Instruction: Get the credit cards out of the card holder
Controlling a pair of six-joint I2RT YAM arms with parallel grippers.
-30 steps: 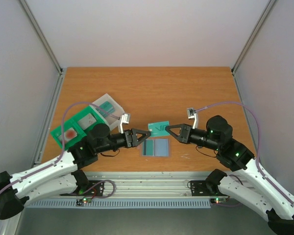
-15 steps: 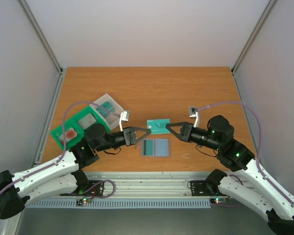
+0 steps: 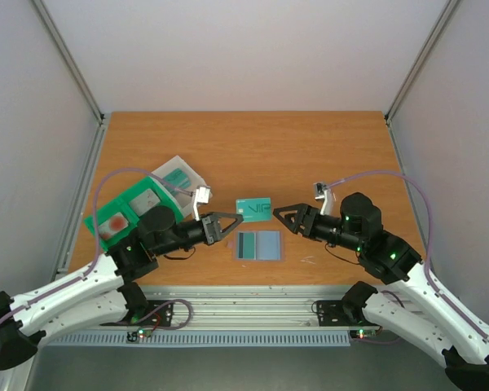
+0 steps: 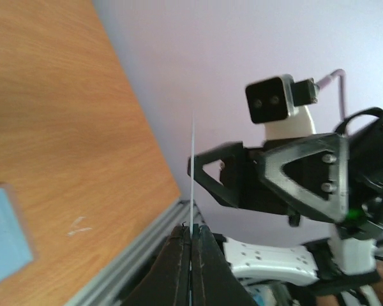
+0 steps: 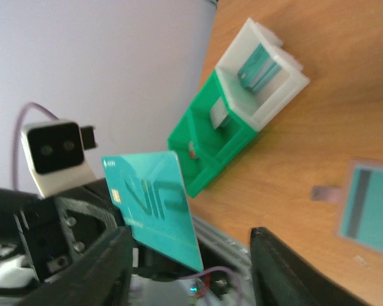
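Teal credit card (image 3: 253, 209) is up off the table (image 3: 326, 147), pinched at its left edge by the clenched left tool (image 3: 237, 218). Right tool (image 3: 279, 213) sits just right of the card, jaws apart, gripping nothing. Card holder (image 3: 258, 245) lies flat on the table just below the card, between both tools, with a striped card showing inside.
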